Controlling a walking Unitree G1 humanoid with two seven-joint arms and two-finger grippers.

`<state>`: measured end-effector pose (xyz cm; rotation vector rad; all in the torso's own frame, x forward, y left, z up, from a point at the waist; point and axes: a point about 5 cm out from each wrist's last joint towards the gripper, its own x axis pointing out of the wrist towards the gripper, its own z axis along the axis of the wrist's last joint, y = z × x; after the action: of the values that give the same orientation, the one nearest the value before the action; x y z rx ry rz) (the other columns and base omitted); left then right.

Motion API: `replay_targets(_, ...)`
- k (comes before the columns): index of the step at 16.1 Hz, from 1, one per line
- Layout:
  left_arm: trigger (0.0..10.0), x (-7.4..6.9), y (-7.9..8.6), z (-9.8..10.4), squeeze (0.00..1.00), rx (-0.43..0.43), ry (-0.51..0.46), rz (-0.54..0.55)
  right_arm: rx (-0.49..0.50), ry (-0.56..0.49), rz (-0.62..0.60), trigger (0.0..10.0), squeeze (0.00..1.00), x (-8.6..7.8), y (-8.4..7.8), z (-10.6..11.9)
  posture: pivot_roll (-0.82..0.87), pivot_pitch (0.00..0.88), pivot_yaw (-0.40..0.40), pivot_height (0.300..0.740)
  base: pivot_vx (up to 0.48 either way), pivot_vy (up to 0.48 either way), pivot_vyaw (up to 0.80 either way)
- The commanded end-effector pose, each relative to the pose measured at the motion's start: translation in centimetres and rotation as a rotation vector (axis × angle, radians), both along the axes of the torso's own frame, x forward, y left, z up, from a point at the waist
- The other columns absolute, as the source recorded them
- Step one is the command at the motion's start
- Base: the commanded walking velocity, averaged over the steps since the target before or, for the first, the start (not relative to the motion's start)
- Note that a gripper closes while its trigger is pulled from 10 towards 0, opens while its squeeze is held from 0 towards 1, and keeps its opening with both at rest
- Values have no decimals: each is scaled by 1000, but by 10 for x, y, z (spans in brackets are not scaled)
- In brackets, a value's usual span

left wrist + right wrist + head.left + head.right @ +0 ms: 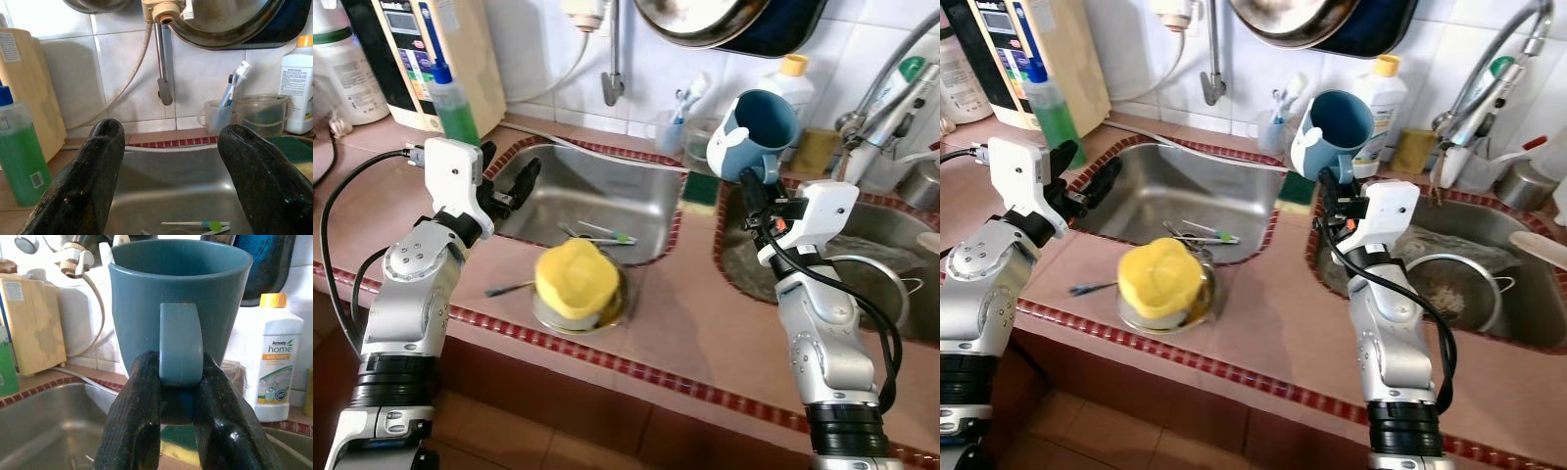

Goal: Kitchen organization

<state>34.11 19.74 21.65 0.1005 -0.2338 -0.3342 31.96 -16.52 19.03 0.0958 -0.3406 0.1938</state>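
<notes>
Steel sink basin (pixel 597 191) on the left holds loose cutlery (pixel 597 233), and the left tool (pixel 514 186) hovers released over its nine o'clock rim. At six o'clock of that basin, a yellow plastic container (pixel 573 277) sits in a metal bowl (pixel 578 311) on the table (pixel 695 323). Toward three o'clock, the right tool (pixel 178 396) is clenched on the handle of a teal mug (pixel 756 132), raised between the basins.

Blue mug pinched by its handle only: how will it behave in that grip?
The blue mug looks rigid, glazed ceramic, so probably slippery and breakable. The right gripper clamps just the handle, so the heavy body may swing or pivot. It's held above the counter edge; a slip likely chips it.
</notes>
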Motion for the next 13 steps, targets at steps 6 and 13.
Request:
replay_targets(6, 10000, 3, 2, 4, 0, 12, -10, 1, 6, -28, -5, 10000, 0, 0, -1, 6, -20, 20, 3, 740, 0, 283, 0)
replay_targets(13, 10000, 0, -4, 7, 0, 25, -39, -59, -5, -5, 7, 10000, 0, 0, -1, 2, -20, 22, 0, 740, 0, 122, 0)
